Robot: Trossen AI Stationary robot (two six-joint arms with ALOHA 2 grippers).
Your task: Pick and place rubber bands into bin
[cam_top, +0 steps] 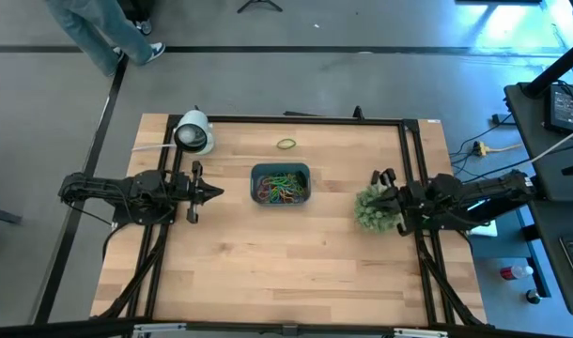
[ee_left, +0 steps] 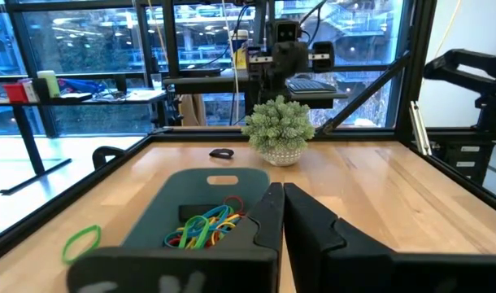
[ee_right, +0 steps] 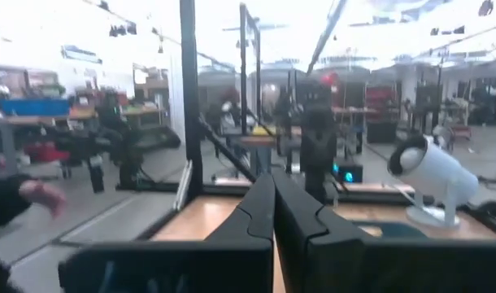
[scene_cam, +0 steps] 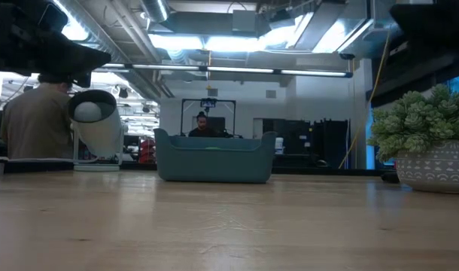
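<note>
The blue-teal bin point(cam_top: 280, 184) stands at the table's middle, with several red, green, yellow and orange rubber bands point(ee_left: 206, 229) lying in it. One green rubber band point(cam_top: 286, 144) lies flat on the wood beyond the bin's far side and shows as the green loop point(ee_left: 81, 242) in the left wrist view. My left gripper point(cam_top: 215, 192) is shut and level, left of the bin and apart from it. My right gripper point(ee_right: 272, 185) is shut with nothing in it, at the right side above the green plant point(cam_top: 375, 208).
A white dome-shaped object point(cam_top: 193, 132) stands at the far left corner. The spiky plant in its pot point(scene_cam: 429, 147) stands right of the bin, with a small dark object point(ee_left: 221, 153) on the wood beside it. A black frame rims the table. A person's hand point(ee_right: 24, 195) shows beyond the table.
</note>
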